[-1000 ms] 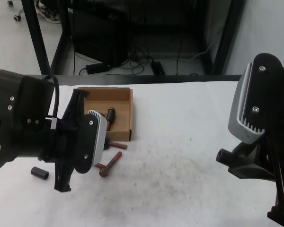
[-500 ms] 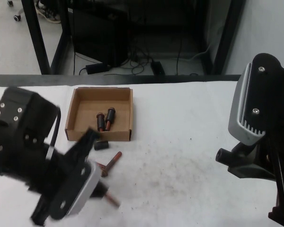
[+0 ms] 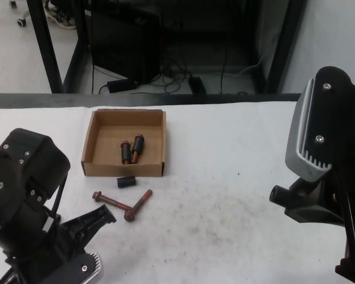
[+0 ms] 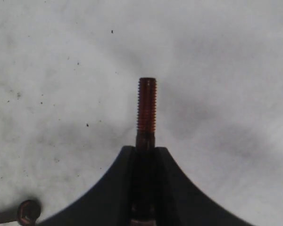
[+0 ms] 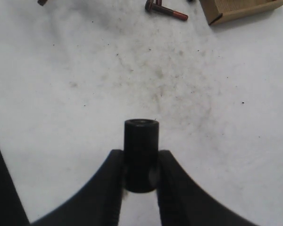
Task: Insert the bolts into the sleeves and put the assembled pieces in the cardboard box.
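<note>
My left gripper [image 4: 145, 151] is shut on a rust-coloured bolt [image 4: 146, 101], whose threaded end sticks out over the white table. My right gripper [image 5: 140, 155] is shut on a black sleeve [image 5: 141, 134], held upright with its bore facing outward. In the high view the left arm [image 3: 26, 219] is at the near left and the right arm [image 3: 325, 171] at the near right. The cardboard box [image 3: 123, 168] stands at the back left with two assembled pieces [image 3: 131, 150] inside. In front of it lie a loose black sleeve [image 3: 126, 181] and two bolts [image 3: 111, 201] [image 3: 139, 204].
The white table [image 3: 225, 177] is bare between the two arms. A bolt head [image 4: 28, 212] lies near the left gripper. Farther off, the right wrist view shows a bolt [image 5: 166, 9] and a box corner [image 5: 236, 9]. A black frame stands behind the table.
The left arm has swung from in front of the box to the near left corner, uncovering the box, the loose sleeve and the bolts. The right arm has not moved.
</note>
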